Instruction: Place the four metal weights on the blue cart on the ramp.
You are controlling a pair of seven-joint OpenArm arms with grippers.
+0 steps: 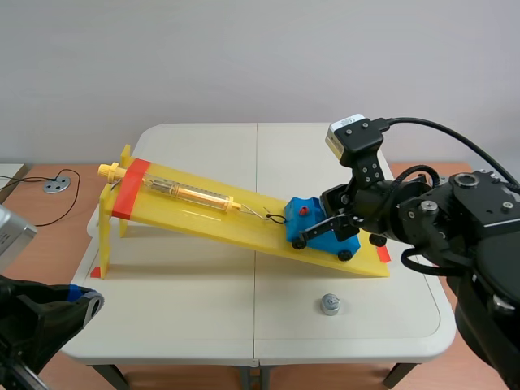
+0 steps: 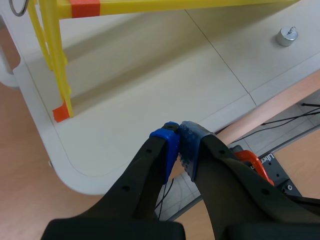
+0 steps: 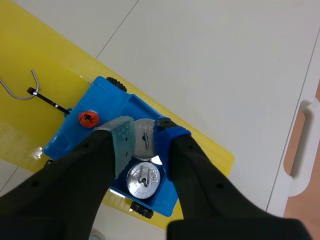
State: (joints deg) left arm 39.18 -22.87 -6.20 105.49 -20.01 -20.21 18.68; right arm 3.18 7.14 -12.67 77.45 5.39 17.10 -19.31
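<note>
Step in hand: loading the blue cart [image 3: 112, 102], which sits low on the yellow ramp [image 1: 187, 218] (close to its foot).
Right arm: the right gripper [image 3: 145, 127] is over the cart's bed, its pads pinching a metal weight [image 3: 145, 144] from both sides; that weight looks to be seated in the bed.
Cart load: a second weight [image 3: 143, 179] lies just beside the pinched one; others may be hidden under the fingers, so I can't be sure of the count.
Still to fetch: a loose weight [image 1: 330, 305] stands on the tabletop [image 1: 203, 309], near the ramp's foot and apart from the cart.
Left arm: the left gripper [image 2: 179, 145] has its pads pressed together on nothing, hanging past the tabletop's near edge.
Next move: probably spread the pads gently and lift straight up so the cart does not roll, then go for the loose weight.
</note>
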